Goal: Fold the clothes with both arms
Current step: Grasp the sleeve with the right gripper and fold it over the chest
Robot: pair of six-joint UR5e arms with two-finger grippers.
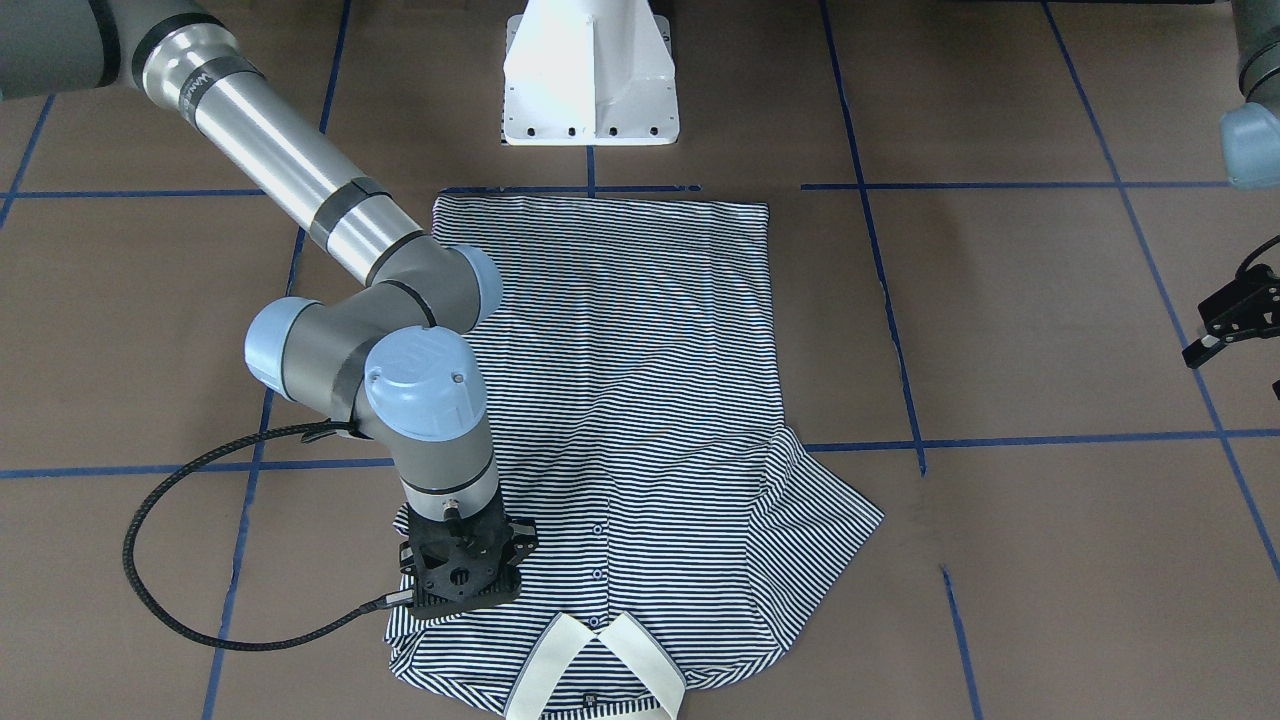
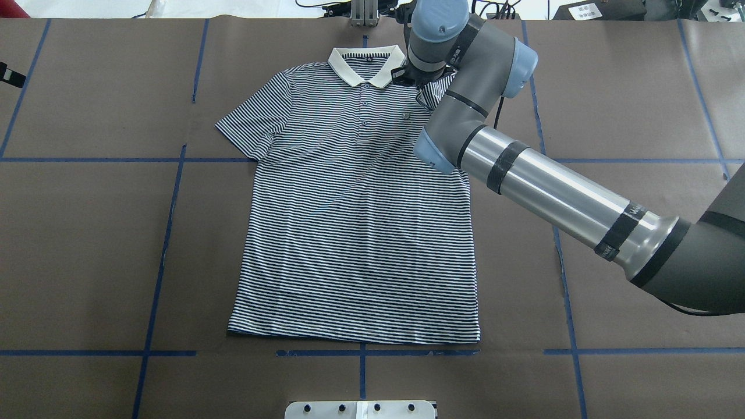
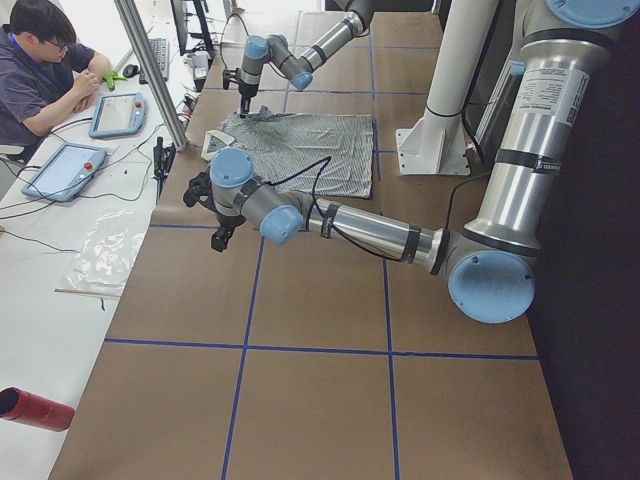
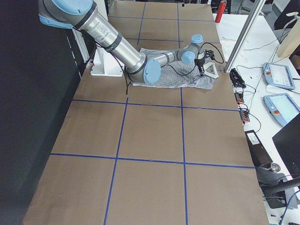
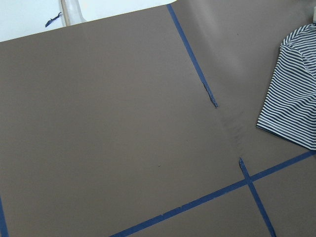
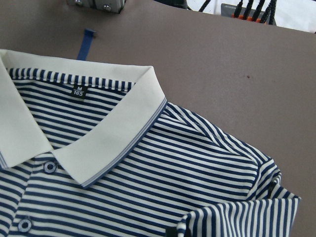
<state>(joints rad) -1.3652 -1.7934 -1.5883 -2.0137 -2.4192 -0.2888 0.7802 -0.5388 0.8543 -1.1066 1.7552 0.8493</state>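
Polo shirt (image 2: 355, 233), thin navy and white stripes, lying face up near the middle of a brown table (image 2: 87, 233) marked with a grid of blue tape lines (image 2: 156, 291). Seen from behind the robot, the cream collar (image 2: 366, 67) points to the table's far edge and the straight hem (image 2: 355, 338) lies nearest the robot's white base (image 1: 590, 75).

At far left, the left gripper (image 3: 208, 214) hangs high over bare table, well apart from the shirt. It is cut off at the frame edge in the top view, but its claw is spread. Its wrist camera looks down on brown table and tape, with only a corner of striped cloth at the right edge.

Next comes the shirt's spread sleeve (image 2: 250, 125), flat and angled outward. Then the body, smooth, with the button placket (image 2: 364, 110) running down from the collar and a small chest logo (image 2: 406, 116) just right of it.

Further right, the right gripper (image 1: 462, 588) points straight down on the shirt's other shoulder, just beside the collar. Its fingertips are hidden beneath its own body, so I cannot tell if it is grasping cloth. Its wrist camera shows that folded sleeve (image 6: 242, 217) doubled inward over the shoulder, and a black size tag (image 6: 78, 91) inside the collar.

The right arm (image 2: 553, 192) stretches in from the lower right.
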